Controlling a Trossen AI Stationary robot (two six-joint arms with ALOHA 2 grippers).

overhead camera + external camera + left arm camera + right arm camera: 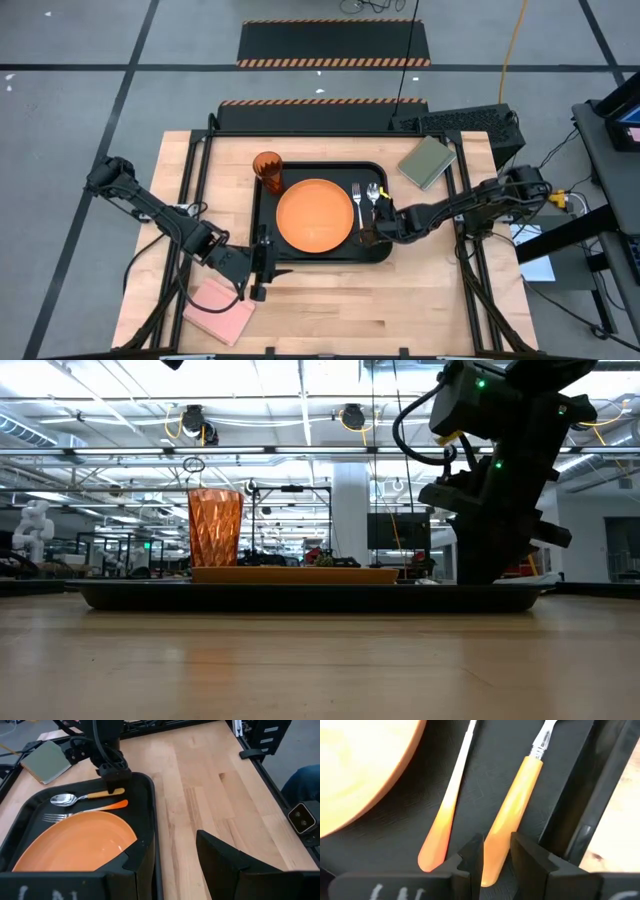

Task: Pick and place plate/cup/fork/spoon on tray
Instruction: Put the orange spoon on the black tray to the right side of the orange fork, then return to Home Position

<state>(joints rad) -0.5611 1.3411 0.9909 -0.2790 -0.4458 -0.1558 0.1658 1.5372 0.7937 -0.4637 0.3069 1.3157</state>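
Right wrist view showed the right claw [496,851] partly open around the spoon [512,810] handle inside the tray [262,210]; the left claw [262,262] stood released beside the tray.

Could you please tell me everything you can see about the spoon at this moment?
The spoon has a shiny silver oval bowl, a short metal neck and a smooth orange handle that looks like plastic. It lies flat in the black tray, between the fork and the tray's right rim, roughly parallel to the fork, bowl pointing to the table's far side. The right tool is at its handle end, one finger on either side of the handle. Nothing else appears to touch it.
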